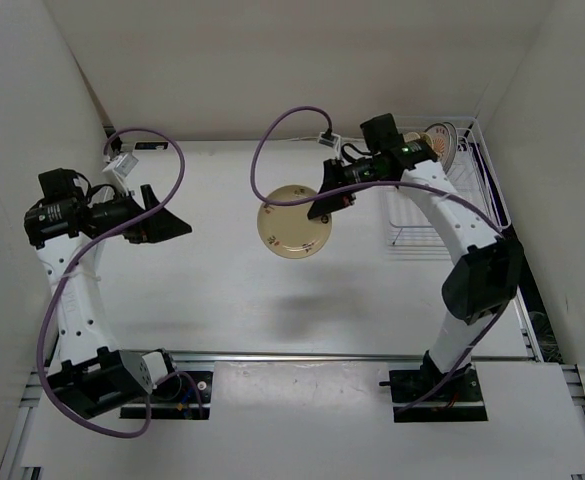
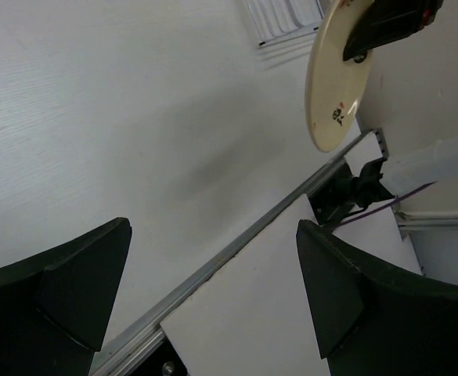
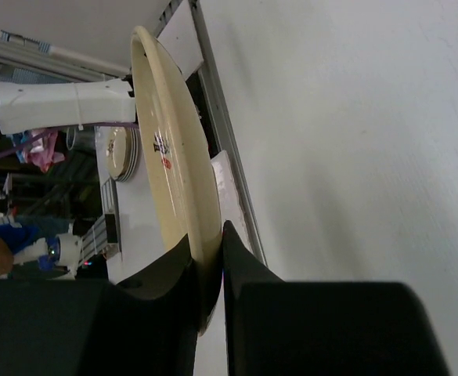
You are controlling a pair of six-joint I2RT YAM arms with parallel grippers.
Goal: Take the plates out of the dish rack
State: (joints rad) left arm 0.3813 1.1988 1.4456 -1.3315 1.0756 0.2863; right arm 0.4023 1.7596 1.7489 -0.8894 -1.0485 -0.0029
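Right gripper [image 1: 320, 208] pinches 1 cream plate [image 1: 294, 226] by its rim, airborne over the table [image 1: 222, 290] left of the rack [image 1: 415, 222]; left gripper [image 1: 168, 214] gapes empty; plate judged light, stiff, glaze-slick, brittle, so a rim hold suits.

A: Top view bright, even, diffuse; no glare. One soft shadow on the table [image 1: 302, 310] below the plate [image 1: 294, 222].
B: Wrist views: fingers [image 2: 72, 290] near-black, detail lost. Table washed pale. Right wrist: background behind the plate soft, out of focus; its rim sharp.
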